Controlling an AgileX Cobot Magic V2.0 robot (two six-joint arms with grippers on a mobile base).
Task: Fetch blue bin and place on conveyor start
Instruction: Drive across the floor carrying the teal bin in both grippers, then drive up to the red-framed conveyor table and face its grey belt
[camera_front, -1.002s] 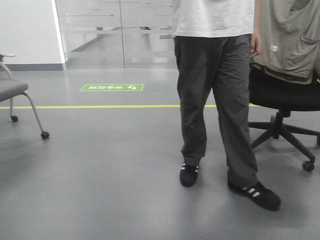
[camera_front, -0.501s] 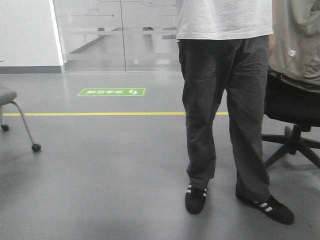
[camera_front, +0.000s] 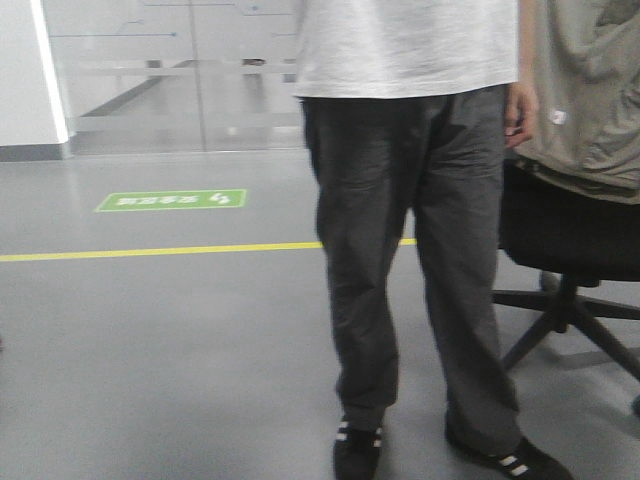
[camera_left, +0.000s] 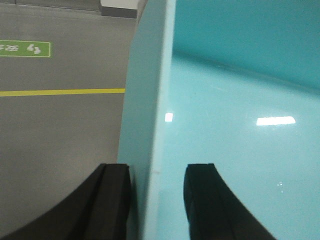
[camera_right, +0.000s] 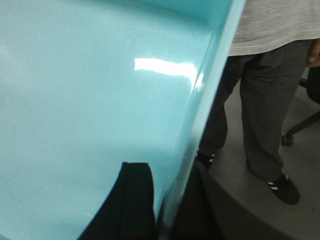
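Your left gripper (camera_left: 157, 170) is clamped on one side wall of the blue bin (camera_left: 235, 110), a light turquoise rectangular tub of smooth, glossy plastic. One black finger (camera_left: 112, 200) presses the outside of the wall and the other one is inside the tub. Your right gripper (camera_right: 167, 167) grips the opposite wall of the blue bin (camera_right: 90, 100) in the same way, one black finger (camera_right: 135, 200) inside and one outside. The bin hangs between your two arms, above the plain grey floor (camera_front: 150, 350), and its inside shows only the reflections of lamps.

In the front view a person in a white shirt and dark grey trousers (camera_front: 410, 250) stands close before you. Just beside this person, to the right in the picture, is a black office chair on castors (camera_front: 565, 230) with a grey garment over it. A thin yellow floor line (camera_front: 150, 250) runs across behind the legs, and beyond it lies a green rectangular floor sign (camera_front: 172, 200), near a frosted glass wall (camera_front: 180, 80).
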